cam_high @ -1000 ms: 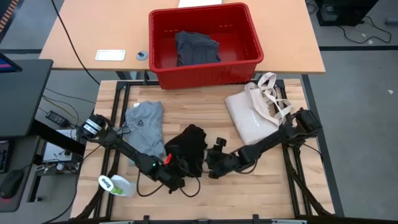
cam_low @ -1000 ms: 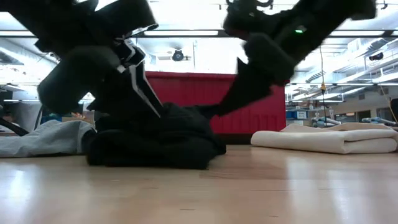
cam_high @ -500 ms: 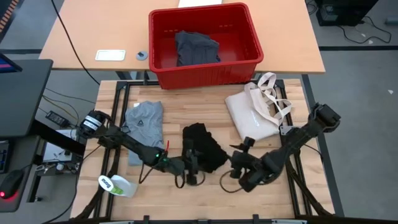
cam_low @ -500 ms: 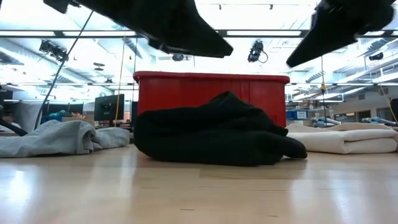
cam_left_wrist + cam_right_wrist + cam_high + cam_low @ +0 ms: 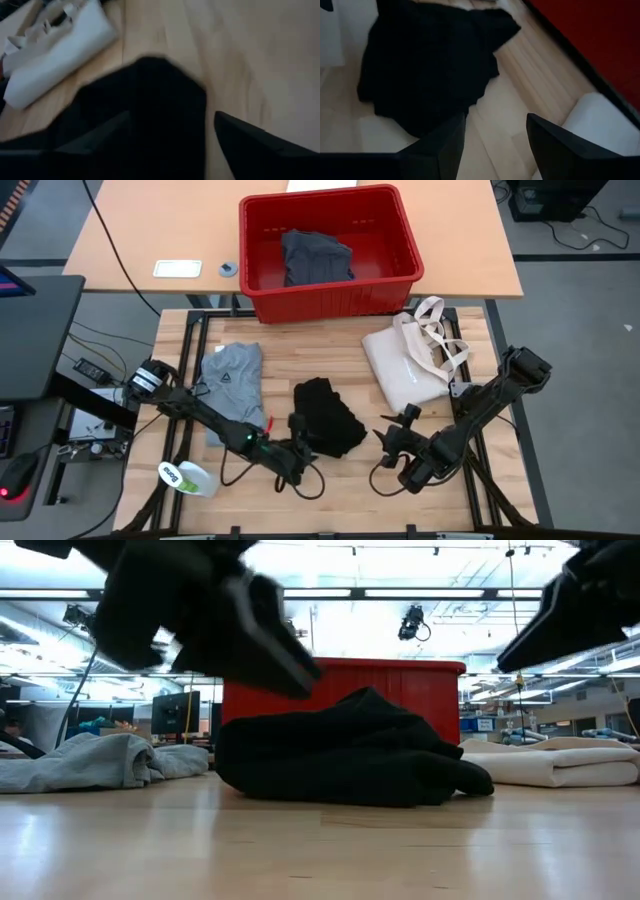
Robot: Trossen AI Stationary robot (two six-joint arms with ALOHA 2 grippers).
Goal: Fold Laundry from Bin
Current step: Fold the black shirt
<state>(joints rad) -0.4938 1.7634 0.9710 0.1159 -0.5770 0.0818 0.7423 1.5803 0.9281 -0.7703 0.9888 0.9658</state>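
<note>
**A:** High view. What lies where?

**B:** The black garment (image 5: pixel 326 416) sits bunched at table centre. The grey T-shirt (image 5: pixel 232 386) lies at its 9 o'clock, near but apart. The tote bag (image 5: pixel 405 367) is at its 2 o'clock. The red bin (image 5: pixel 330 250) stands at 12 o'clock on the far table, with a grey garment (image 5: pixel 316 256) inside. The left gripper (image 5: pixel 298 452) is at the black garment's 7 o'clock edge; the right gripper (image 5: pixel 397 442) is at its 4 o'clock, apart from it.

**A:** Low view?

**B:** The black garment (image 5: pixel 345 752) is a rounded heap resting on the wood, with the red bin (image 5: pixel 340 690) behind. Both arms hang above it, touching nothing.

**A:** Left wrist view?

**B:** The left gripper's fingers (image 5: pixel 252 150) are spread wide with black cloth (image 5: pixel 150 110), bare wood and the tote bag beyond them, nothing between. It holds nothing.

**A:** Right wrist view?

**B:** The right gripper's fingers (image 5: pixel 555 145) stand apart over bare wood; the black garment (image 5: pixel 427 65) lies ahead. It is empty too.

**A:** How should this step go?

**B:** Judging by the heap, the garment probably needs spreading before folding. Each gripper should likely take a separate outer edge, pinching a single layer, then draw apart evenly so the cloth flattens rather than drags toward the T-shirt.
</note>
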